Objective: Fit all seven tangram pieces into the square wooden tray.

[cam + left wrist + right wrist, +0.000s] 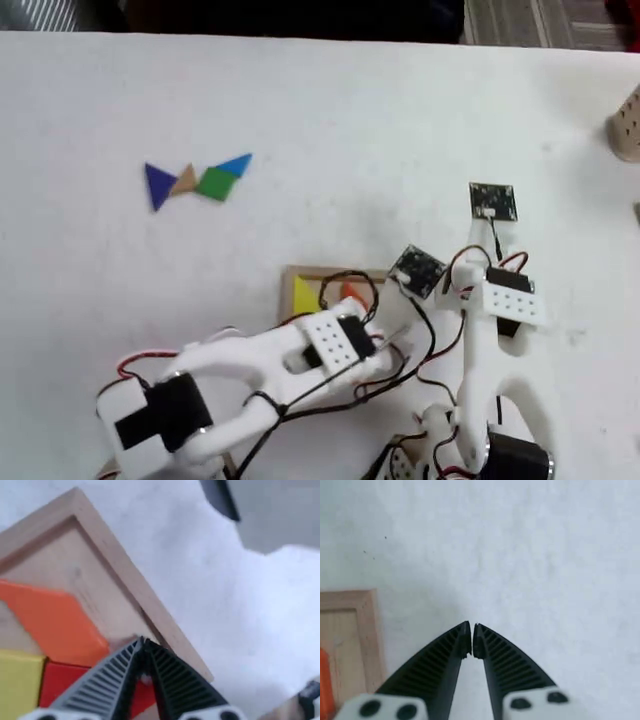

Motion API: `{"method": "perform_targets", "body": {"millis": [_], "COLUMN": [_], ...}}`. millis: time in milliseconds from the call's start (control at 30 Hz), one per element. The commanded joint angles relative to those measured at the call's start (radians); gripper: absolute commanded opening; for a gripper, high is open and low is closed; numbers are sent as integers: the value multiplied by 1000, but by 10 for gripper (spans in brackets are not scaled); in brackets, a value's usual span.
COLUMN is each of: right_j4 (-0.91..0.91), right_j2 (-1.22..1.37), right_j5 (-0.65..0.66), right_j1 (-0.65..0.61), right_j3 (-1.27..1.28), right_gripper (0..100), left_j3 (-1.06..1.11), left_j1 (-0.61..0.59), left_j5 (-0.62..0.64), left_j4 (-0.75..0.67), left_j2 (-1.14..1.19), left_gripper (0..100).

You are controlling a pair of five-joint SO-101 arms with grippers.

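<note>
High view has the tray (pixel 300 272) near the surface's (pixel 400 120) front edge, a yellow piece (pixel 303 295) and an orange piece (pixel 352 293) inside. Well apart, a purple triangle (pixel 158 183), tan triangle (pixel 185 181), green square (pixel 216 183) and blue piece (pixel 236 164) lie touching in a row. Left claw (pixel 144 647) is clenched over the tray's inner edge, above a red piece (pixel 60 680). Right claw (pixel 471 640) is clenched too, over bare surface beside the tray.

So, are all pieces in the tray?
No: purple, tan, green and blue pieces lie on the table outside the tray.
</note>
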Motion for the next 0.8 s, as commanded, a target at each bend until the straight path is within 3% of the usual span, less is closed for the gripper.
{"method": "perform_targets", "body": {"millis": [0,300,433,600,767], "right_j4": [4,4,4,4,4], "right_j2": [-25,-24,-24,-24,-24], "right_j5": [2,2,2,2,2], "right_j1": [-5,-18,-18,-18,-18], "right_j3": [-40,-40,-38,-37,-37], "right_gripper": [18,18,18,18,18], "left_j3": [25,124,141,141,114], "left_j1": [36,19,-108,-337,-371], "left_j5": [-15,-15,-6,-5,-5], "left_j4": [28,28,20,-66,-137], "left_j2": [-94,-371,-455,-407,-237], "left_gripper": [22,22,23,23,22]}}
